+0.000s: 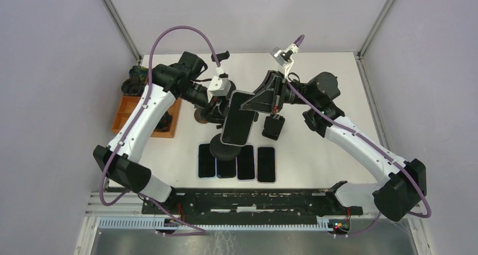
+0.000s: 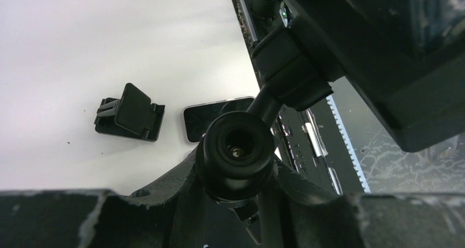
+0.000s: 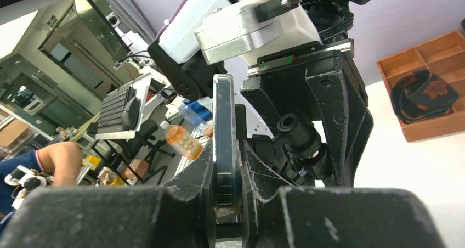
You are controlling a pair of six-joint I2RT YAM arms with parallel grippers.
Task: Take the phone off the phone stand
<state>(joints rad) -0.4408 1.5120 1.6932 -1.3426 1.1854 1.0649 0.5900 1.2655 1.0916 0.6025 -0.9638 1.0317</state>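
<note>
The black phone (image 1: 237, 117) stands tilted on the phone stand, whose round base (image 1: 225, 148) is held up above the white table. My right gripper (image 1: 255, 104) is shut on the phone's upper right edge. In the right wrist view the phone (image 3: 225, 144) shows edge-on, pinched between both fingers. My left gripper (image 1: 209, 111) reaches in from the left behind the phone. In the left wrist view its fingers close around the stand's black ball-joint knob (image 2: 237, 152), with the stand's cradle (image 2: 293, 67) and the phone's back (image 2: 384, 56) above it.
Several dark phones (image 1: 237, 163) lie flat in a row in front of the stand base. A small black folded stand (image 1: 273, 126) lies to the right, also in the left wrist view (image 2: 130, 114). A wooden tray (image 1: 125, 115) with cables sits at the left edge.
</note>
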